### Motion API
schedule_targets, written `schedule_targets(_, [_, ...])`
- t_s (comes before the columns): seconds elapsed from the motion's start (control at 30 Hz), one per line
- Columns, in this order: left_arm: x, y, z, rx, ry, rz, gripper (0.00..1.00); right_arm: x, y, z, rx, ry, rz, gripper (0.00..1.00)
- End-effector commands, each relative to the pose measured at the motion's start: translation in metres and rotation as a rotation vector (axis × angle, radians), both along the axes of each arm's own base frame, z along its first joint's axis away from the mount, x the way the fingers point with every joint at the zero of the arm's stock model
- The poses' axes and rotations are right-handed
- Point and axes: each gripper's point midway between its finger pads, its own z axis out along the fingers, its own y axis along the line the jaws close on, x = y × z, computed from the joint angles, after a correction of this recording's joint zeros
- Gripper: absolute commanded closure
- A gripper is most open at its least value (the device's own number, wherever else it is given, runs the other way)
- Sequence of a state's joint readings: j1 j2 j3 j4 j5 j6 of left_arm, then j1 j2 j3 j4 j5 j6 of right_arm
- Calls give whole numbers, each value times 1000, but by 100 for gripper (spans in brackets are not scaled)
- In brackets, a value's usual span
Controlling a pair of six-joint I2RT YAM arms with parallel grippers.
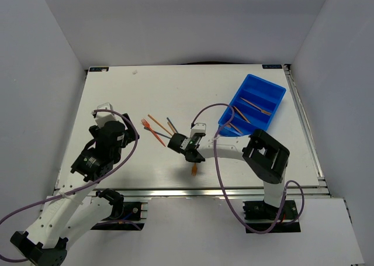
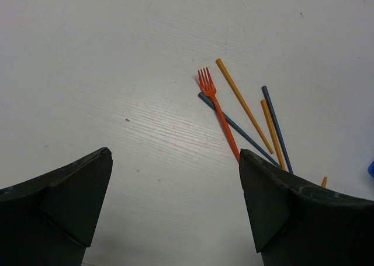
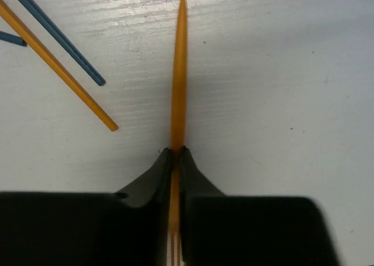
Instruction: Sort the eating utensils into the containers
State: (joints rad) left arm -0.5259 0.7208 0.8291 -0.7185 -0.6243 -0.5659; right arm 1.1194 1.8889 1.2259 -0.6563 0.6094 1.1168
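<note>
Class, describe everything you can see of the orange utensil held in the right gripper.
The fork is thin, orange and plastic-looking, seen edge-on. Its handle tapers to a point away from the wrist camera; what look like tines show low between the fingers. The right gripper is shut on it partway along. It is apart from the nearby sticks; whether it touches the table cannot be told.
</note>
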Motion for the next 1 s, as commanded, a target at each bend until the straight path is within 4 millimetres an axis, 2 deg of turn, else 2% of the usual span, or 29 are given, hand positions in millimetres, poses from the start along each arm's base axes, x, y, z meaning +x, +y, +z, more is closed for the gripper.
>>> schedule_targets(0.0, [-1, 1, 3, -5, -14, 4, 2, -5, 1, -4, 38, 18, -10, 100])
schedule_targets(0.1, [-1, 1, 2, -4, -11, 4, 2, -4, 3, 10, 57, 1, 44, 100])
schedule_targets(0.17, [0, 0, 2, -5, -11, 3, 2, 8, 11, 41, 99, -73, 105, 100])
schedule_targets(0.2, [0, 0, 2, -3, -10, 2, 2, 18, 17, 62, 114, -123, 145, 100])
schedule_targets(0.23, [0, 0, 2, -2, -9, 2, 2, 31, 25, 94, 101, -213, 300, 100])
schedule_targets(0.3, [0, 1, 2, -2, -9, 5, 2, 57, 16, 128, 36, -307, 422, 100])
schedule_targets(0.33, [-1, 1, 3, -1, -9, 7, 2, 71, 3, 157, -19, -365, 495, 100])
schedule_targets(0.37, [-1, 2, 4, -2, -14, 9, 2, 85, 2, 174, -8, -411, 553, 100])
schedule_targets(0.4, [-2, 3, 5, -6, -22, 15, 2, 116, -24, 185, -10, -440, 578, 100])
schedule_targets(0.43, [-3, 4, 6, -11, -28, 15, 2, 125, -42, 194, -4, -480, 646, 100])
schedule_targets(0.47, [-3, 4, 8, -14, -35, 17, 2, 136, -46, 200, -5, -524, 785, 100])
schedule_targets(0.5, [-3, 4, 9, -18, -40, 15, 2, 172, -86, 215, -32, -596, 712, 100])
schedule_targets(0.53, [-4, 5, 10, -20, -44, 17, 2, 185, -104, 215, -65, -606, 705, 100])
schedule_targets(0.57, [-4, 5, 10, -21, -46, 19, 2, 200, -120, 226, -131, -637, 719, 100])
schedule_targets(0.6, [-4, 5, 10, -21, -46, 19, 2, 221, -150, 230, -183, -647, 670, 100])
schedule_targets(0.63, [-4, 6, 10, -20, -46, 20, 2, 235, -162, 220, -223, -620, 679, 100])
schedule_targets(0.67, [-4, 5, 9, -19, -43, 19, 2, 249, -180, 228, -296, -634, 746, 100])
schedule_targets(0.7, [-4, 4, 10, -19, -43, 15, 2, 258, -190, 225, -336, -629, 765, 100])
schedule_targets(0.73, [-3, 4, 8, -16, -37, 15, 2, 269, -199, 212, -365, -606, 769, 100])
schedule_targets(0.77, [-3, 4, 7, -14, -31, 14, 2, 279, -216, 211, -379, -607, 764, 100])
schedule_targets(0.8, [-2, 3, 6, -12, -28, 12, 2, 286, -225, 207, -393, -600, 770, 100])
schedule_targets(0.83, [-2, 3, 6, -12, -28, 11, 2, 291, -231, 190, -372, -562, 778, 100])
schedule_targets(0.87, [-2, 3, 6, -10, -26, 10, 2, 295, -237, 184, -326, -563, 804, 100])
schedule_targets(0.9, [-2, 3, 6, -9, -26, 11, 2, 299, -238, 178, -310, -562, 824, 100])
schedule_targets(0.93, [-2, 3, 6, -10, -26, 10, 2, 300, -240, 159, -296, -528, 853, 100])
schedule_targets(0.97, [-2, 3, 6, -12, -26, 11, 2, 302, -239, 155, -273, -552, 876, 100])
